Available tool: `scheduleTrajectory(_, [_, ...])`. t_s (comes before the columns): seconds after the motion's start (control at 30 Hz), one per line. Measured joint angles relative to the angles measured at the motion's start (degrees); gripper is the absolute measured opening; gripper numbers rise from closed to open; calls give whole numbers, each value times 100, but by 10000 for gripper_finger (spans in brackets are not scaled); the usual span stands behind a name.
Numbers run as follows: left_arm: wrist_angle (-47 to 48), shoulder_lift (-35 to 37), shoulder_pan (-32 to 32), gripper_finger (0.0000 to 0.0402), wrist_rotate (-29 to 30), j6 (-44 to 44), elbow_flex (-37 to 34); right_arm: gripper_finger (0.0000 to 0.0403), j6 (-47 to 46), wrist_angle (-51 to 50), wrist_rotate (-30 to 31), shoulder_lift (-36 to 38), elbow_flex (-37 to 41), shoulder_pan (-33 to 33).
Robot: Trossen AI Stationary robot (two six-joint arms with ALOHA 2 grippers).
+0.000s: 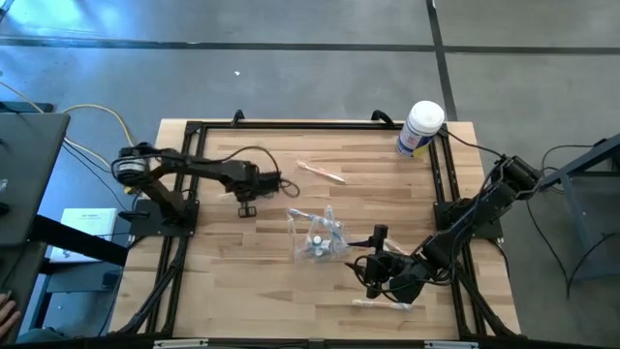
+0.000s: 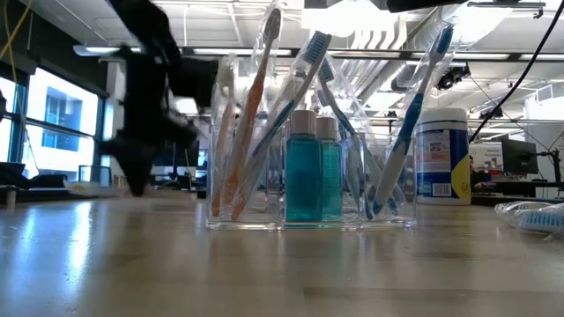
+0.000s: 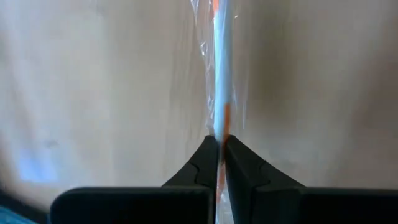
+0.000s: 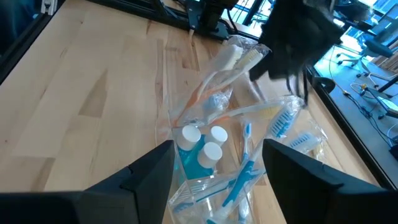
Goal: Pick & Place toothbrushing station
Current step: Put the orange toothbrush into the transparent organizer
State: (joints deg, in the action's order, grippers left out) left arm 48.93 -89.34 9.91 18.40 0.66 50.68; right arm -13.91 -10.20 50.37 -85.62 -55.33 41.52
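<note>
The toothbrushing station [image 1: 318, 236], a clear plastic holder, stands on the table's middle with several toothbrushes and teal bottles in it [image 2: 308, 167] [image 4: 208, 149]. My left gripper [image 3: 219, 144] [image 1: 246, 189] is to the station's far left, pointing steeply down. It is shut on a white-and-orange toothbrush in a clear wrapper [image 1: 322, 173]. My right gripper [image 4: 217, 186] [image 1: 366, 262] stands open just to the right of the station, facing it. The station's near end shows between its fingers, and no touch shows. My left gripper pinches the wrapped toothbrush's handle [image 3: 221, 121] between its two fingertips, at one end of the brush. The fingers come from above, pointing steeply down, and the brush runs on away from them in line with the gap. Whether the brush is lifted, I cannot tell.
A white tub with a blue label [image 1: 420, 128] [image 2: 442, 154] stands at the table's far right corner. Another wrapped toothbrush [image 1: 383, 303] lies near the front edge beside my right gripper. A black frame [image 1: 310, 125] borders the wooden table.
</note>
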Motion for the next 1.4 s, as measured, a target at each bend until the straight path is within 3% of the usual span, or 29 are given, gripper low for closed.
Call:
scheduleTrajectory(0.2, [640,1039,-1713,4,864,-1317,111,237,4,0,0,0,0,0])
scheduleTrajectory(0.3, [732,1495,-2941,4,1697,-1924,126,237,2,2,10,0,0,0])
scheduleTrajectory(0.4, [537,1754,-4265,4,2895,-2042,126,237,2,34,33,0,0,0])
scheduleTrajectory(0.5, [-208,1754,-5534,4,4106,-1046,126,237,18,198,33,0,0,0])
scheduleTrajectory(0.63, [-2295,1309,-6645,3,5047,2184,128,237,22,487,-235,0,0,-9])
scheduleTrajectory(0.77, [-5455,393,-6859,3,5725,5061,148,237,61,1008,-1053,0,0,-91])
scheduleTrajectory(0.87, [-7731,-505,-6773,3,5545,7712,218,237,51,1457,-1738,0,0,-194])
scheduleTrajectory(1.0, [-8489,-1247,-6501,3,4682,8870,810,237,-278,1935,-2568,0,0,-360])
scheduleTrajectory(1.17, [-9080,-2019,-6130,3,4229,10481,1554,237,-826,2212,-3058,0,0,-559])
scheduleTrajectory(1.4, [-9243,-2493,-5684,3,3575,11242,2068,237,-1142,2272,-3283,0,0,-763])
